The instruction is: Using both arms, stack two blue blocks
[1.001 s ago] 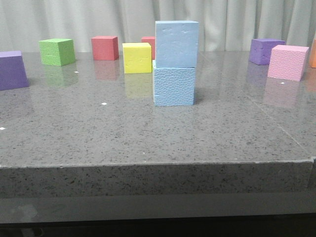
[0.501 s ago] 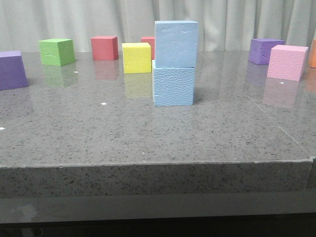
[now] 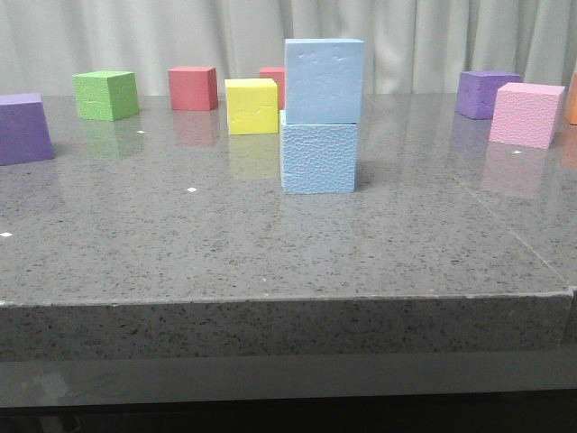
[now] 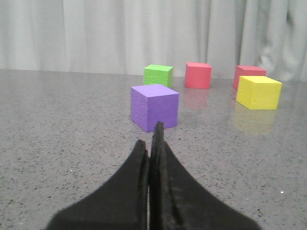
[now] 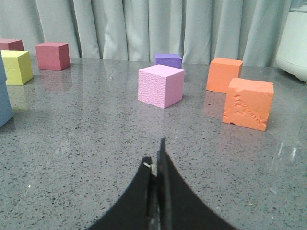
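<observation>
The smoother blue block [image 3: 325, 80] is sitting squarely on top of the pebbled blue block [image 3: 318, 157], which is resting near the middle of the grey surface [image 3: 270, 253], just right of a yellow cube [image 3: 251, 105]. The left pincer [image 4: 152, 143] is hanging low over the surface with its fingers pressed together and gripping nothing, a purple cube [image 4: 154, 107] lying just beyond it. The right pincer [image 5: 157, 163] is likewise closed and empty, pointing toward a pink cube [image 5: 161, 86].
</observation>
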### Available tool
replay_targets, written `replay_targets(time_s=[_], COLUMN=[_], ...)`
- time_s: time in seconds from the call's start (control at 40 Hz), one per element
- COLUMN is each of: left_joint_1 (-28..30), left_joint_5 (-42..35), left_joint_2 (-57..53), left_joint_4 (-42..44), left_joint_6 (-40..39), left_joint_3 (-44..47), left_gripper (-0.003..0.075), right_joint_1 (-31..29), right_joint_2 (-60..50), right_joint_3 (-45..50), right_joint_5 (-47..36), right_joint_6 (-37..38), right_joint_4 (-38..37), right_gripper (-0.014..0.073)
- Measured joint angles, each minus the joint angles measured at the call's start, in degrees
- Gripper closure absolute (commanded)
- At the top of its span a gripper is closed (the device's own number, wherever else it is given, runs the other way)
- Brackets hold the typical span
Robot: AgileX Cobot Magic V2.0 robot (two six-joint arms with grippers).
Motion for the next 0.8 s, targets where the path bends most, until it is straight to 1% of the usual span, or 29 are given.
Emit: replay_targets(time_s=[0.18,0.8], left_joint_1=[3.39,3.59], left_joint_5=[0.0,0.0], left_joint_2=[0.0,0.0], left_joint_4=[0.0,0.0], left_joint_6=[0.0,0.0], left_joint_3=[0.0,0.0], left_gripper=[0.0739,0.0739], right_joint_1=[0.0,0.0], right_joint_2=[0.0,0.0], right_joint_3=[0.0,0.0], right_joint_5=[0.0,0.0], right_joint_6=[0.0,0.0], right_joint_4=[0.0,0.0], right_gripper=[0.066,0.066])
